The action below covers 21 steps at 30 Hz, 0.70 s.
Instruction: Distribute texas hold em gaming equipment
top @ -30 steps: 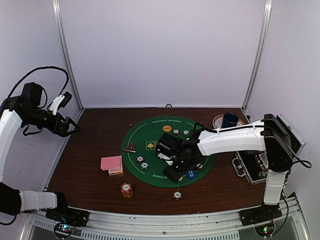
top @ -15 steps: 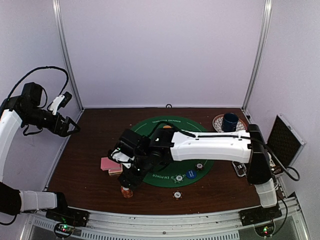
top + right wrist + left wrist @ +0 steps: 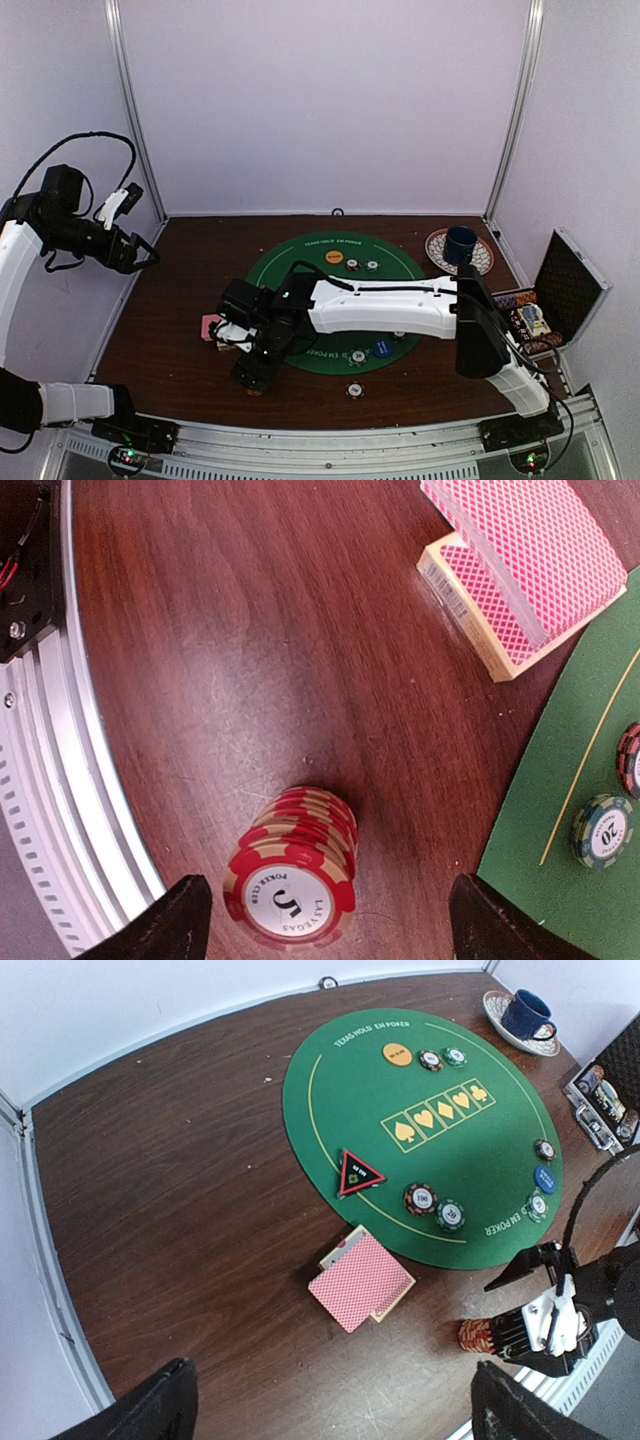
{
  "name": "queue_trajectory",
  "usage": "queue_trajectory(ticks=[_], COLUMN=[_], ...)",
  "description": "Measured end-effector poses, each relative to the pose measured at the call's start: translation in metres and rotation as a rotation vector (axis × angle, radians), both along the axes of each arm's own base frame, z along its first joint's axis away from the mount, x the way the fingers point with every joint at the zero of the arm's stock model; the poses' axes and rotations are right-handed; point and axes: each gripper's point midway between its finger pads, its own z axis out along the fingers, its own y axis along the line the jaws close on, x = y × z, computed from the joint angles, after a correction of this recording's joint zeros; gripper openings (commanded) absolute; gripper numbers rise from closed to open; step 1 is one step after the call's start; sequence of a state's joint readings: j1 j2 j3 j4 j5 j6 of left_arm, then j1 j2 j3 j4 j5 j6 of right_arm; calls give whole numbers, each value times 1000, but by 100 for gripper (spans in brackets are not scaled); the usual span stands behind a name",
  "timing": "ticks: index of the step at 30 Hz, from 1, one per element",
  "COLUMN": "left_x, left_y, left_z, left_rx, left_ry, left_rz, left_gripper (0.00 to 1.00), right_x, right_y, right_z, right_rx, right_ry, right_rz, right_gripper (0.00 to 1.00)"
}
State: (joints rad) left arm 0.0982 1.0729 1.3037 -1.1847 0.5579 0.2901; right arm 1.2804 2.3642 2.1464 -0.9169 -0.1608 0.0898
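Note:
A stack of orange-red striped poker chips (image 3: 292, 880) stands on the wood near the front edge, left of the green mat (image 3: 330, 275). My right gripper (image 3: 330, 905) is open just above it, one finger on each side, not touching. In the top view the gripper (image 3: 250, 372) hides most of the stack. The pink-backed cards (image 3: 525, 565) lie just beyond, also in the left wrist view (image 3: 362, 1280). The triangle marker (image 3: 360, 1173), several chips (image 3: 421, 1198), the orange button (image 3: 397, 1054) and the blue button (image 3: 545, 1179) lie on the mat. My left gripper (image 3: 335, 1415) is open and empty, high at the far left.
A blue mug (image 3: 460, 241) on a patterned plate (image 3: 436, 243) stands at the back right. The open black case (image 3: 560, 290) is at the right edge. One chip (image 3: 354, 390) lies on the wood in front of the mat. The metal front rail (image 3: 60, 780) is close to the stack.
My right arm has swung left from the mat's near right side to above the red chip stack. The left arm has not moved.

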Motion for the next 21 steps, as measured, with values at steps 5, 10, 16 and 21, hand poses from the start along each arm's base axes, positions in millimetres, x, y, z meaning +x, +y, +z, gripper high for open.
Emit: queue_trajectory(ticks=[5,10,16,21], left_x=[0,0,0,0], left_y=[0,0,0,0], left_z=[0,0,0,0], left_rx=[0,0,0,0], left_ry=[-2,-2,-2,-2], left_rz=[0,0,0,0], left_gripper=[98,98,98,98], right_x=[-2,-4,-6,-6], right_y=[4,5,6,7], right_z=[1,-10,-22,-21], right_rx=[9,-7,-24,-19], right_ry=[11,24,40,41], right_rz=[18,26,31,33], right_gripper=[82,79,73,68])
